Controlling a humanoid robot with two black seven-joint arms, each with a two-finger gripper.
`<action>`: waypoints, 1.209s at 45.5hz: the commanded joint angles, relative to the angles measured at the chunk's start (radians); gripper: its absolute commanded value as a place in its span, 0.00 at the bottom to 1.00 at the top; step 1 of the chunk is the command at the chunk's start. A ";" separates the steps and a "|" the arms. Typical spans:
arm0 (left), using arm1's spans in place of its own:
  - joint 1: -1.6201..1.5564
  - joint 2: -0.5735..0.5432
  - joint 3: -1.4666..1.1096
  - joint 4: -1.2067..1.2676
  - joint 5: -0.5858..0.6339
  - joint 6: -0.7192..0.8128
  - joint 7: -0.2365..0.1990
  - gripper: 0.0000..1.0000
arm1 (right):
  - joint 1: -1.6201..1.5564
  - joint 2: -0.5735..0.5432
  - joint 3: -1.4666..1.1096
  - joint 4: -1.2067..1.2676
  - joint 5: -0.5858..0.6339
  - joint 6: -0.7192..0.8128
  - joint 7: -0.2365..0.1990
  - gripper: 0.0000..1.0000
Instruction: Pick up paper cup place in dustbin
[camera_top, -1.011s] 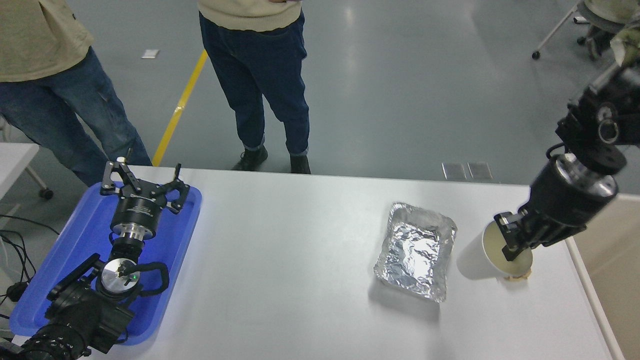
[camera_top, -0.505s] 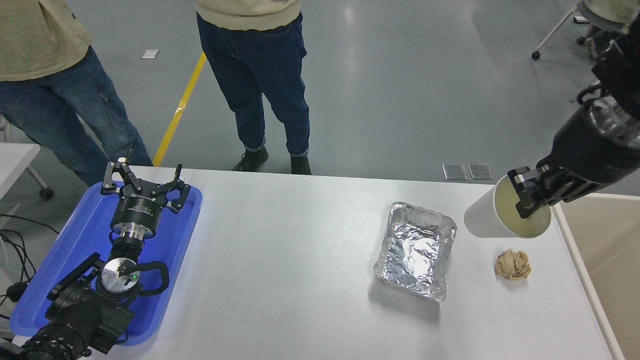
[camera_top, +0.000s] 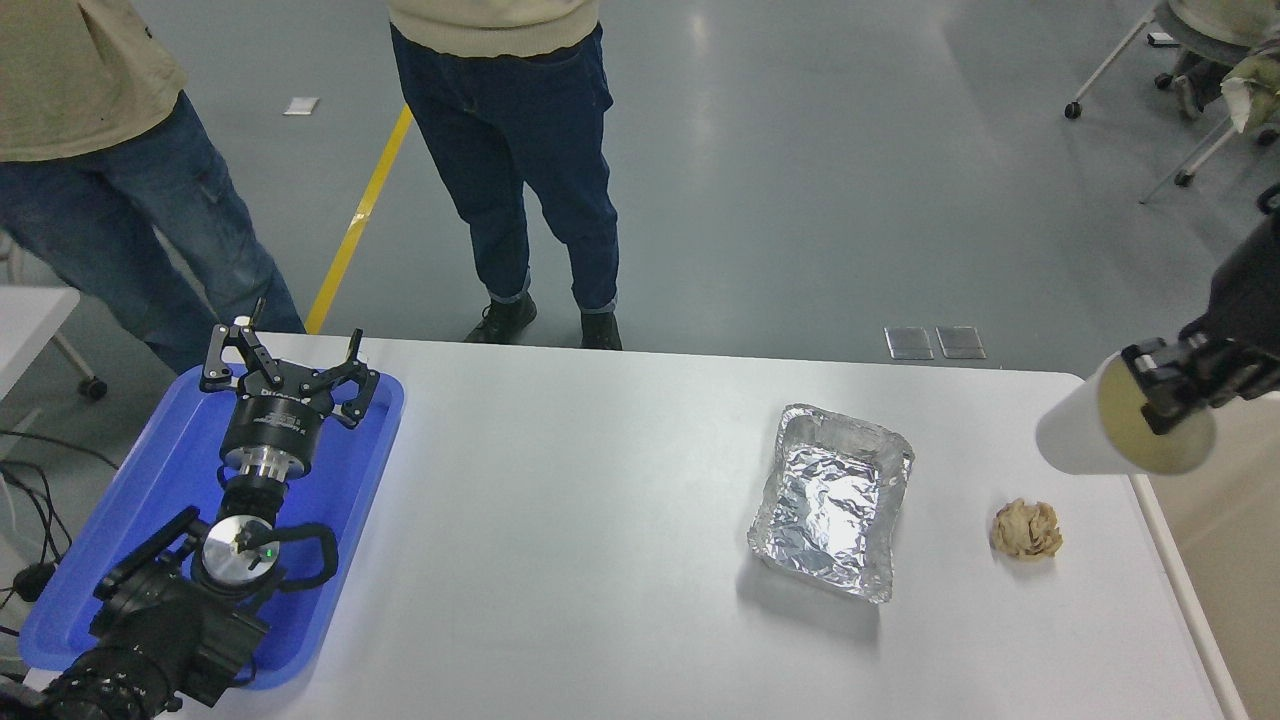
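At my nine o'clock the left gripper (camera_top: 285, 375) sits parked over the flat blue plastic tray (camera_top: 120, 530), its jaws spread apart and holding nothing. From there the white table (camera_top: 580, 500) runs bare across the middle to the crinkled silver foil tray (camera_top: 832, 500) at about two o'clock from table centre, leaving me broad room to move. Just right of the foil tray lies the crumpled tan paper ball (camera_top: 1026, 528), apart from it and near the table's right edge. At three o'clock the right gripper (camera_top: 1165, 398) is clamped on the rim of the small off-white paper cup (camera_top: 1120, 432), one finger inside the mouth, the cup tipped on its side with its cream inside facing me, held in the air over the table's right edge. Beyond that edge the pale beige inside of the large rectangular dustbin (camera_top: 1225, 530) shows at the frame's right side. Half a second ago the cup hung further left, above the table near the foil tray; it has since travelled right toward the bin, and the paper ball has not moved.
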 joint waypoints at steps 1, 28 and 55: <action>0.000 0.000 0.000 -0.001 0.000 0.000 0.001 1.00 | -0.163 -0.195 0.061 -0.208 -0.196 0.000 0.006 0.00; 0.000 0.000 0.000 0.001 0.000 0.000 0.000 1.00 | -0.747 -0.404 0.476 -0.570 -0.480 -0.184 0.011 0.00; -0.002 0.000 0.000 -0.001 0.000 0.000 0.000 1.00 | -1.390 -0.220 0.699 -0.952 -0.455 -0.716 0.008 0.00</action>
